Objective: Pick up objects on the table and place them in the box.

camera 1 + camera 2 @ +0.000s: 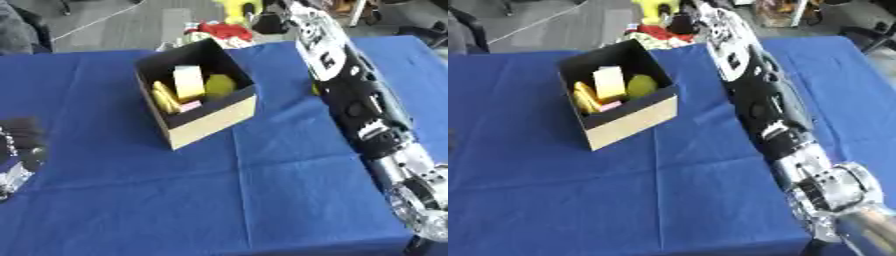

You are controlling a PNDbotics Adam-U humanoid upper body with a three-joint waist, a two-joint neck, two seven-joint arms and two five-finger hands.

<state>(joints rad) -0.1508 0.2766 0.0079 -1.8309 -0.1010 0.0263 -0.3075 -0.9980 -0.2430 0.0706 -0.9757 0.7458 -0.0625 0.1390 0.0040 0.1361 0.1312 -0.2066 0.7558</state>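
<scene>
The right hand (682,22) is stretched beyond the box (210,119); its grasp cannot be told. Light, soft pieces (188,82) are probably best pinched at their edges.

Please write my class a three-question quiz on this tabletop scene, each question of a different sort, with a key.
1. True or false: the box stands open-topped on the blue cloth.
2. Where does the right arm lead? A: along the table's right side toward its far edge. B: down into the box. C: to the table's near left corner.
3. Fill the gap: beside a pale block, most of the things in the box are coloured ____.
Key: 1 true; 2 A; 3 yellow.
</scene>
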